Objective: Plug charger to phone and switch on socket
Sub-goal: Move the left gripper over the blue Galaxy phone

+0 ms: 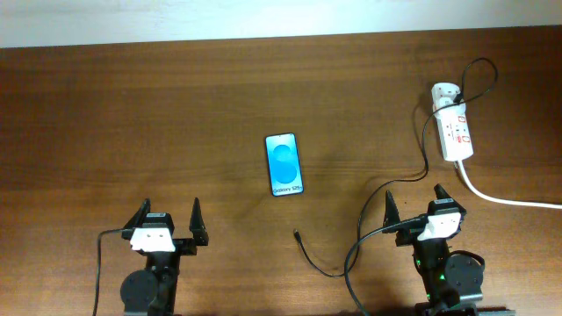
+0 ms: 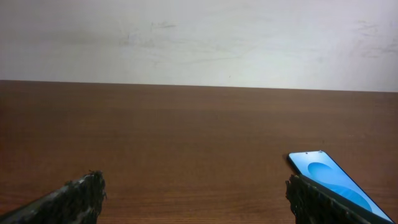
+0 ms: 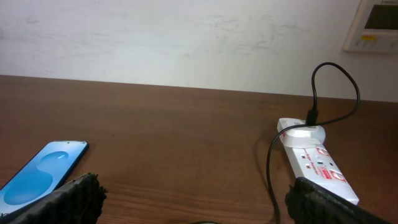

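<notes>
From above, the left hand (image 1: 169,207) and right hand (image 1: 414,195) sit by the near edge of the surface (image 1: 132,105), both spread wide and holding nothing. The phone (image 1: 284,164) lies mid-surface, long axis running near to far, its text end nearer. The socket (image 1: 455,132) lies lengthwise by the far right corner. The charger (image 1: 299,235) trails from it, tip loose toward the near edge. Left wrist view: a finger hides the phone's near end. Right wrist view: the fingers cut off the near ends of phone and socket.

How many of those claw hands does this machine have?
2. The left gripper is at the front, left of the phone; the right gripper is at the front, near the power strip. Both are open.
</notes>
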